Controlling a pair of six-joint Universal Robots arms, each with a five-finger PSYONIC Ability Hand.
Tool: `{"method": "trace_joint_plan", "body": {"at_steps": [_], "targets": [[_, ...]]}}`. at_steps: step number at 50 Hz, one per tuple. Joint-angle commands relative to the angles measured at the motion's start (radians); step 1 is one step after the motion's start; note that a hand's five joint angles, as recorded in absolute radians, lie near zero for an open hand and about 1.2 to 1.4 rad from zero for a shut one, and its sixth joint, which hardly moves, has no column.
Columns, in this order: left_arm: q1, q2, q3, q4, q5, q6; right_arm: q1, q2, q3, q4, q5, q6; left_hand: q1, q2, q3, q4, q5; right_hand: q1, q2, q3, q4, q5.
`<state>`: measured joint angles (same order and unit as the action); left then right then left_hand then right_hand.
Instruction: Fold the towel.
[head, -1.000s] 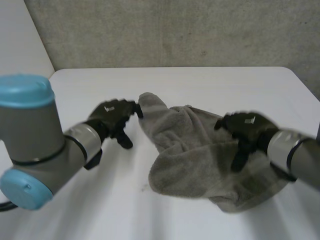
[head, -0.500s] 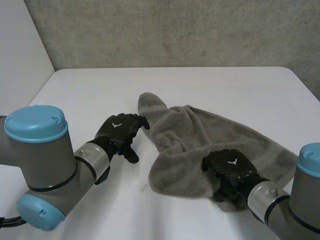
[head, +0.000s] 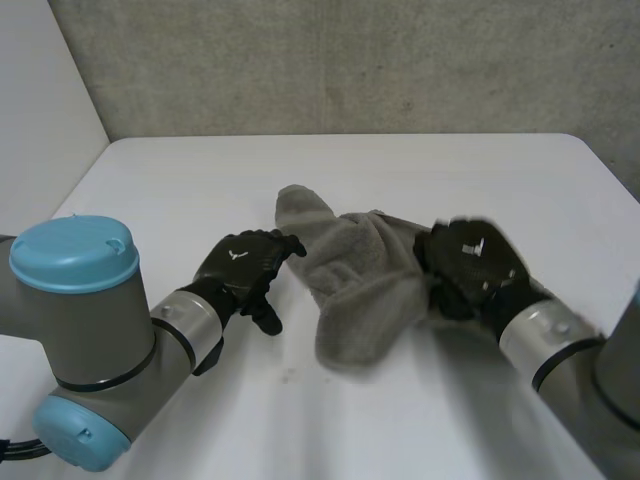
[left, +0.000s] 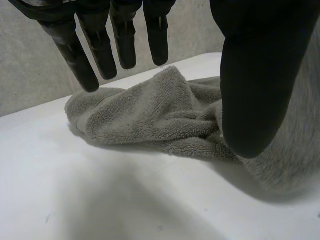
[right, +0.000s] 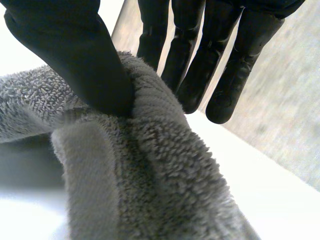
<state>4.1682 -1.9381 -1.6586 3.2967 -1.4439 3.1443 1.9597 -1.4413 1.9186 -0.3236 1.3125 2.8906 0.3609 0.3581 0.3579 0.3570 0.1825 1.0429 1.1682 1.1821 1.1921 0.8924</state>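
Note:
A grey towel (head: 350, 275) lies crumpled in the middle of the white table (head: 420, 170). My right hand (head: 468, 262) is at its right side, shut on a fold of the towel's edge and holding it up off the table. In the right wrist view the thumb (right: 75, 55) pinches the thick fold of towel (right: 150, 190) against the fingers. My left hand (head: 243, 266) rests just left of the towel's far left corner. It is open, with straight fingers (left: 102, 47) and the thumb (left: 260, 75) spread and nothing between them. The towel (left: 145, 115) lies just past its fingertips.
A grey wall (head: 350, 60) runs behind the table's far edge. Bare tabletop lies around the towel on every side. My left arm's big grey joint with its blue cap (head: 75, 255) stands at the near left.
My right hand came down onto the towel's near right edge, closed on it and lifted it up and inward, bunching the right half. The left hand drew slightly back from the corner, fingers opening.

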Motion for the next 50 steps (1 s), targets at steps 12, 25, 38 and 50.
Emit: {"method": "trace_joint_plan", "body": {"at_steps": [12,25,38,50], "targets": [[-0.075,-0.119,0.111,0.067,-0.053,-0.226,0.008,-0.243,-0.366,0.356,-0.006,0.001,-0.068,-0.065,-0.065,-0.064,-0.064,0.353,0.228,0.214,0.204,0.329],[-0.187,-0.192,0.175,0.089,-0.064,-0.296,0.025,-0.31,-0.421,0.4,0.004,0.004,-0.083,-0.08,-0.08,-0.079,-0.079,0.353,0.228,0.214,0.204,0.329],[-0.198,-0.315,0.279,0.257,-0.22,-0.303,0.056,-0.373,-0.414,0.422,0.008,0.006,0.081,0.084,0.084,0.085,0.085,0.353,0.228,0.214,0.204,0.329],[-0.211,-0.36,0.299,0.287,-0.193,-0.31,0.054,-0.407,-0.417,0.429,0.016,0.024,0.111,0.114,0.114,0.115,0.115,0.353,0.228,0.214,0.204,0.329]]}}
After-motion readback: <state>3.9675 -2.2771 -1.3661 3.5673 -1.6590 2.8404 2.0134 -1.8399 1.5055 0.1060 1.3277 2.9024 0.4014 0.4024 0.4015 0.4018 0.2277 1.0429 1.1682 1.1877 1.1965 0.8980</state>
